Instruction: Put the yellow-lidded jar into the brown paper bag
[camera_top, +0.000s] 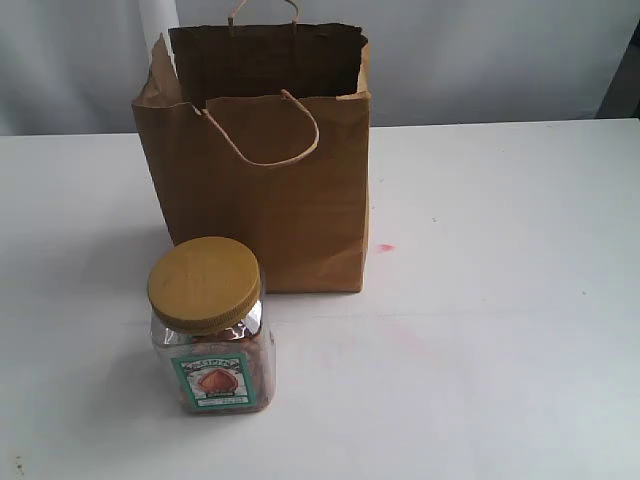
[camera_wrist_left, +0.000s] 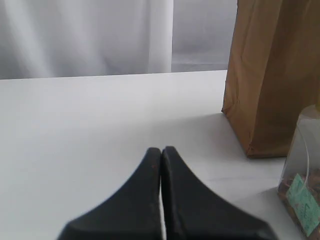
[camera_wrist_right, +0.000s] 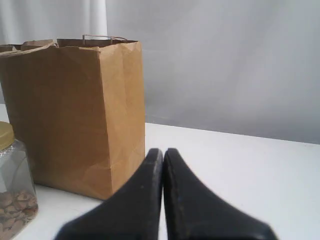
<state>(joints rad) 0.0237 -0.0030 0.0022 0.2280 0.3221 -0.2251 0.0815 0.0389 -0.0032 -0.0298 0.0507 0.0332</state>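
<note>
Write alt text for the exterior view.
A yellow-lidded jar stands upright on a white table, just in front of an open, upright brown paper bag. A small pink smudge marks the table beside the bag.

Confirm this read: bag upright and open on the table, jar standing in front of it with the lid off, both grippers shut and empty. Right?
Not quite: the lid is on, seated on top of the jar, as the exterior view shows. The rest holds: the bag stands upright and open on the table, and the left gripper and right gripper are shut, holding nothing.
</note>
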